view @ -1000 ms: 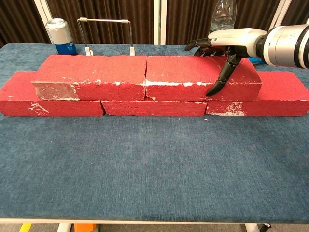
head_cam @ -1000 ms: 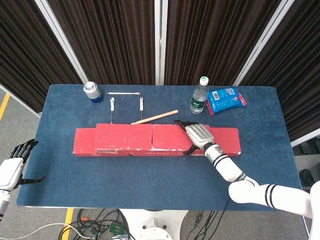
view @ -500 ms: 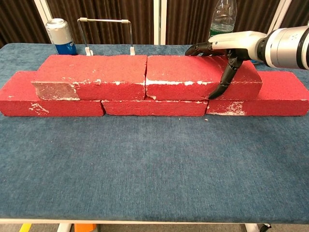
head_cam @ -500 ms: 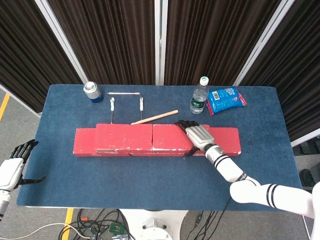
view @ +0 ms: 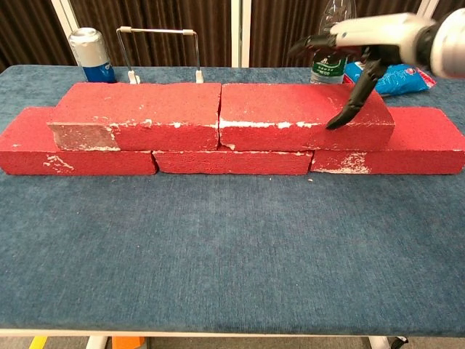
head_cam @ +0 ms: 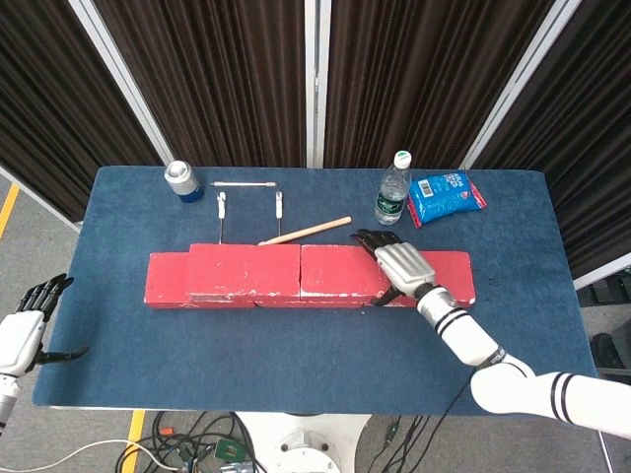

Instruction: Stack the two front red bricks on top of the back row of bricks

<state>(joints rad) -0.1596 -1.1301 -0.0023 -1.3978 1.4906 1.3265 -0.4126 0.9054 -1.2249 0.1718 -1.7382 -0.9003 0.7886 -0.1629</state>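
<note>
Head view: both upper bricks already sit on the back row (head_cam: pixel 168 281), so the stacking looks done. Right robot hand (head_cam: pixel 396 266) over the right upper brick (head_cam: pixel 345 270), fingers spread, holding nothing. Left robot hand (head_cam: pixel 25 330) idle off the desk (head_cam: pixel 296 345) edge, open.

Chest view: right robot hand (view: pixel 363 43) raised above the brick's right end, thumb pointing down at its front edge. Next: retract clear.

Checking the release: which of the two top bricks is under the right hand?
The right-side top brick; the right hand hovers over its right end, while the left top brick has nothing above it.
</note>
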